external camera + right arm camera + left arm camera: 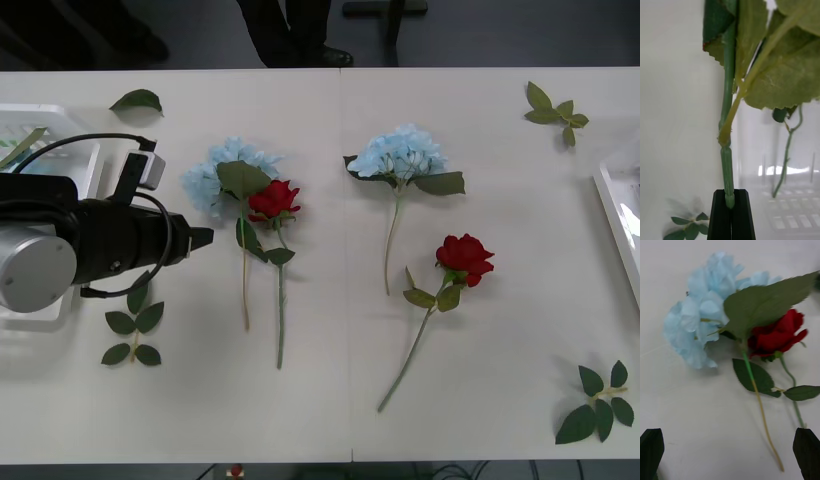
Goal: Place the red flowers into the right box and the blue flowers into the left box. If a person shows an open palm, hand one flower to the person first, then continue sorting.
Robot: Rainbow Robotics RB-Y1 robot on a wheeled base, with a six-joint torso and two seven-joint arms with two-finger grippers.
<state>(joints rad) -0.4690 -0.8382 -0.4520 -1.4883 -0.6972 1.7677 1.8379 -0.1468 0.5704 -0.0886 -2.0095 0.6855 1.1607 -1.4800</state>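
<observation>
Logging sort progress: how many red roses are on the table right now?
2. One red rose lies left of centre, its bloom against a blue flower. The other red rose lies right of centre, alone. The right end effector pinches a green stem; its bloom is hidden, so possibly a third.

The table (330, 400) looked smooth, matt white. The blue flowers (703, 322) and red flowers (777, 335) had cloth-like petals, with matt, veined leaves. The left end effector (730, 453) had matt black fingers (807, 452); the left box (60, 130) looked like white plastic.
</observation>
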